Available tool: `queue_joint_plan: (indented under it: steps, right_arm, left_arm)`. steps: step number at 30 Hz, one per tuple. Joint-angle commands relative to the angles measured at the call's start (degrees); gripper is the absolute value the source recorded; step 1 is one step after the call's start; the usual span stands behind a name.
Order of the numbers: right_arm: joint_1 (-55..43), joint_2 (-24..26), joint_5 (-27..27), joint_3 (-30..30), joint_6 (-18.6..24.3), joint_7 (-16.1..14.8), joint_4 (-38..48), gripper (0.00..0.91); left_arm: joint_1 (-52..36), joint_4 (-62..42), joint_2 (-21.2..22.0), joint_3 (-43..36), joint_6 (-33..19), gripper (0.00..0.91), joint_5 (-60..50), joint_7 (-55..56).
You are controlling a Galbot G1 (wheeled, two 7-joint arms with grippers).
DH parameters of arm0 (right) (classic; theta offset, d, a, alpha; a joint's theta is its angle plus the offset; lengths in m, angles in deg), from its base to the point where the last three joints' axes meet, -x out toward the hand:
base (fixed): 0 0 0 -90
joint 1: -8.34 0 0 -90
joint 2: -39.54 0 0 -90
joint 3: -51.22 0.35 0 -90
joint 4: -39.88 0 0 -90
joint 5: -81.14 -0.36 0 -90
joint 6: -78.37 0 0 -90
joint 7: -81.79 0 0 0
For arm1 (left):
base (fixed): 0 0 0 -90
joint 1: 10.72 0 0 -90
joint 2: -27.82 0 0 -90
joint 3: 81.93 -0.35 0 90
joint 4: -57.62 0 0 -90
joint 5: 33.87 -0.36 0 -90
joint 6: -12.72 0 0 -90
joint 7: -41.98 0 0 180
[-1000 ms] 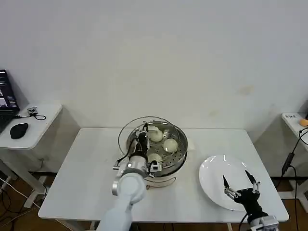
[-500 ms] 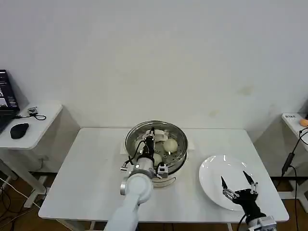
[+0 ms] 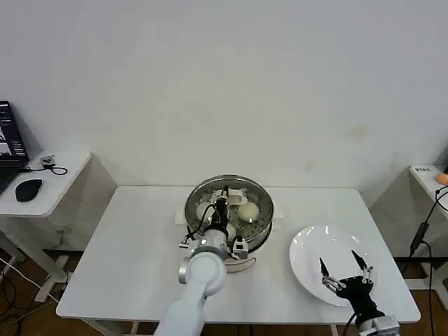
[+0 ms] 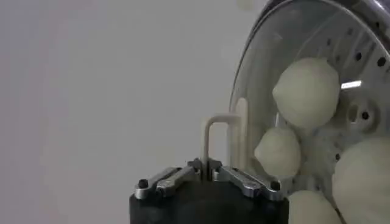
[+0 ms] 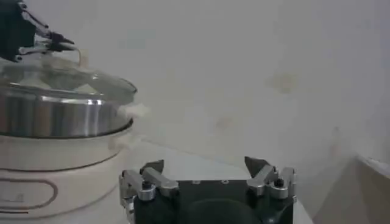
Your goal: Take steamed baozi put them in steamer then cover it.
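A white bench (image 3: 126,259) with a rectangular top stands against a pale wall. Two things rest directly on it. The steamer (image 3: 246,246), a shiny steel pot on a white base, sits near the middle of the top, toward the wall side. A flat white plate (image 3: 311,255) lies well to the steamer's right, close to the front edge, apart from the pot. From the right wrist view the steamer's base (image 5: 42,164) meets the bench surface (image 5: 170,159).

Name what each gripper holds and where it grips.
The left gripper holds the cover by its cream bar handle, over the steamer. The right gripper is open, holding nothing.
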Motion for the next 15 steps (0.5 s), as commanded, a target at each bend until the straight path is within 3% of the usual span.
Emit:
queue_joint_plan:
  steps: [1, 15]
  right_arm:
    - [0.0, 0.0, 0.2, -0.2, 0.1, 0.0, 0.0, 0.907]
    - [0.1, -0.1, 0.4, -0.5, 0.3, -0.1, 0.3, 0.907]
  left_arm:
    - [0.5, 1.1, 0.2, -0.2, 0.0, 0.000, 0.0, -0.3]
    - [0.4, -0.3, 0.2, -0.1, -0.1, 0.000, 0.1, 0.1]
